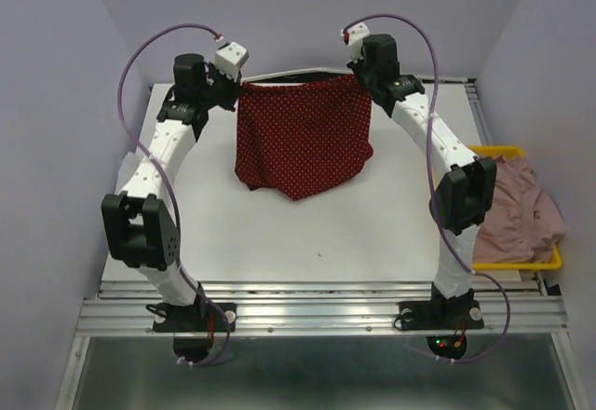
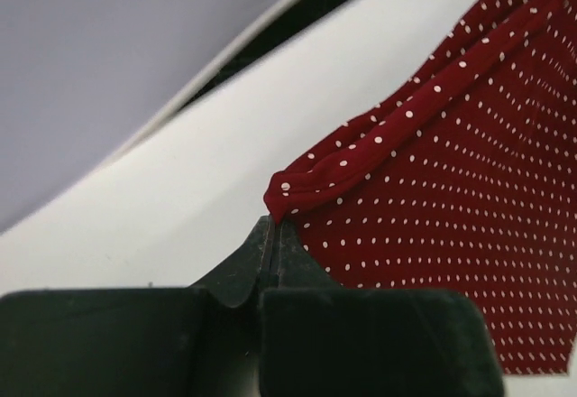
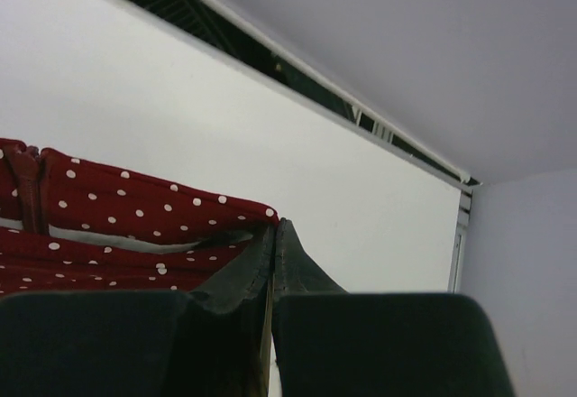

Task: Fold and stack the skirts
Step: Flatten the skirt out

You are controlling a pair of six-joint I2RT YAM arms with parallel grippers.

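Between left gripper [image 2: 273,227] and right gripper [image 3: 275,227], each clamped shut on a waistband corner, the dark red skirt [image 1: 303,144] hangs spread, probably to lay flat for folding; off to the right gripper's right, the pink skirt [image 1: 523,207] lies in the tray [image 1: 551,261].

Skirts: two, one dark red dotted skirt [image 1: 303,140] at 12 o'clock, one pink skirt [image 1: 526,210] at 3 o'clock; yellow tray [image 1: 507,266]: one; table [image 1: 279,233]: one
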